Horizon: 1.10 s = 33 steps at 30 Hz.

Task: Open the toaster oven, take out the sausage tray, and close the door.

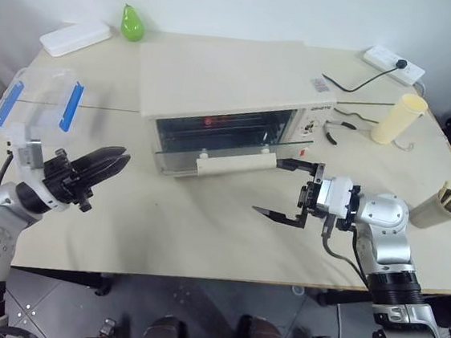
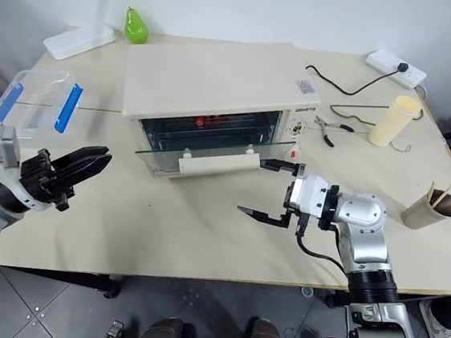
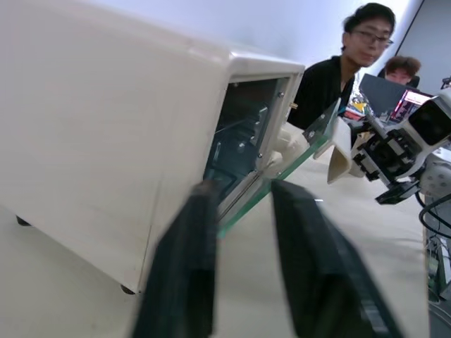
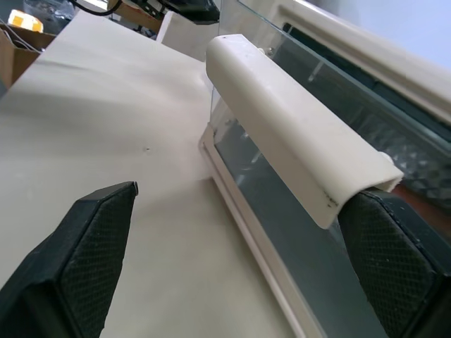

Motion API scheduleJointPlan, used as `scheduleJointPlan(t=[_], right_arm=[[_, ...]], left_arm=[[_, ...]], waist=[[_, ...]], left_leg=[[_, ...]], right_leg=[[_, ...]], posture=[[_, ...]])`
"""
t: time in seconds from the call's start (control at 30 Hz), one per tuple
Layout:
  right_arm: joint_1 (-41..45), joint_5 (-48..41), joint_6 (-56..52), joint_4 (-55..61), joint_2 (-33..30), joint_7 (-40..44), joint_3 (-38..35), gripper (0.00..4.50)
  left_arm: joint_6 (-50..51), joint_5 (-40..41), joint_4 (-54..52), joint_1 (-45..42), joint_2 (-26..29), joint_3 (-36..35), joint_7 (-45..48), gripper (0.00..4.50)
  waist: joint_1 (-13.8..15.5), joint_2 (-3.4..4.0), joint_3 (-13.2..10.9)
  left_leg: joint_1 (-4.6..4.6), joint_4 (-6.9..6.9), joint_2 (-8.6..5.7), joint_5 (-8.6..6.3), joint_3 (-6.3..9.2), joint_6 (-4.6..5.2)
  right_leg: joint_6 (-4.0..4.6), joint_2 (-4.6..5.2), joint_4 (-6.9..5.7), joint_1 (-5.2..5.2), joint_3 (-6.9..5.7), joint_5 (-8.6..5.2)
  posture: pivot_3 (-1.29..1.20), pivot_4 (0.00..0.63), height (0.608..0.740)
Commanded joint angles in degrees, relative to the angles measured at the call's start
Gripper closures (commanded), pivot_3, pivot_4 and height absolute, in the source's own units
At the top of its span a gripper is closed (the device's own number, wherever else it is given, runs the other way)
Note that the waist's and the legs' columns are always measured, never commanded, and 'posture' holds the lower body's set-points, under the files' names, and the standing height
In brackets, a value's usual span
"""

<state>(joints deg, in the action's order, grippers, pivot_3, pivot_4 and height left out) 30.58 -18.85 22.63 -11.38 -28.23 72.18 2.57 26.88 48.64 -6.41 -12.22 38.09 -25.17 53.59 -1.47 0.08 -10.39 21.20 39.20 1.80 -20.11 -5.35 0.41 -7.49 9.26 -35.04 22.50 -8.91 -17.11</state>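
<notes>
Two grippers: right (image 1: 288, 190) spread by glass door (image 1: 219, 154); left (image 1: 105, 164) slightly open.

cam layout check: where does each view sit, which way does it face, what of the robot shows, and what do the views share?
Left eye, right eye: head stereo pair, facing forward and down over the table; both arms show, with left gripper and right gripper.
Left wrist: along its fingers toward the toaster oven side; two people behind.
Right wrist: along its open fingers at the door handle.
Shared: all views show the partly open door.
</notes>
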Motion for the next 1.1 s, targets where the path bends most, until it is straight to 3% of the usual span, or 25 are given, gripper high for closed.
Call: scheduleJointPlan(t=[0.03,0.43,0.67,0.8,0.97,1.1], right_arm=[[1.0,0.2,2.4,1.0,0.1,0.0,0.4,0.0],[-2.5,1.4,1.7,2.8,-1.3,-2.7,0.1,0.0],[-23.5,1.5,-1.9,8.2,-10.4,-8.5,-9.6,0.0],[-29.4,0.7,-3.7,10.9,-13.4,-12.0,-14.6,0.0],[-27.5,0.9,-6.9,14.7,-16.2,-15.9,-18.2,0.0],[-19.8,4.8,-8.5,18.3,-16.3,-18.3,-13.9,0.0]], left_arm=[[-2.1,-1.6,0.9,-4.0,-1.1,2.6,0.8,4.48],[-10.7,-12.0,7.1,-10.8,-7.1,13.6,3.1,4.48],[-13.3,-14.8,8.1,-8.2,-6.6,16.1,7.1,4.48],[-17.8,-18.8,9.5,-7.2,-6.1,17.4,7.9,4.48],[-20.0,-21.7,10.1,-5.1,-6.2,18.9,8.7,4.48],[-22.7,-24.4,10.5,-2.6,-6.5,20.3,8.3,4.48]], waist=[[0.0,0.0,0.0],[0.0,-0.01,0.0],[2.3,-0.02,0.0],[2.3,-0.04,0.0],[1.7,-0.03,0.0],[1.2,-0.02,0.0]], left_leg=[[0.0,0.02,-0.02,0.0,-0.01,0.0],[0.0,0.02,-0.02,0.01,-0.06,-0.01],[0.05,0.03,-0.08,0.0,-0.02,0.01],[0.03,0.13,-0.07,0.02,-0.25,0.07],[-0.14,0.14,-0.03,0.16,-0.29,0.08],[-0.11,0.11,-0.02,0.14,-0.18,0.06]], right_leg=[[0.0,0.0,-0.03,0.0,0.0,0.0],[-0.01,0.0,-0.05,-0.01,-0.04,0.0],[-0.04,0.04,0.04,-0.05,-0.06,0.02],[-0.05,0.04,0.11,-0.05,0.01,0.03],[0.01,0.04,0.02,-0.07,0.17,0.02],[0.0,0.04,0.02,0.01,0.2,0.02]], posture=[[0.0,0.15,0.74],[0.0,0.15,0.74],[0.0,0.15,0.74],[0.0,0.15,0.74],[0.0,0.15,0.74],[0.0,0.15,0.74]])
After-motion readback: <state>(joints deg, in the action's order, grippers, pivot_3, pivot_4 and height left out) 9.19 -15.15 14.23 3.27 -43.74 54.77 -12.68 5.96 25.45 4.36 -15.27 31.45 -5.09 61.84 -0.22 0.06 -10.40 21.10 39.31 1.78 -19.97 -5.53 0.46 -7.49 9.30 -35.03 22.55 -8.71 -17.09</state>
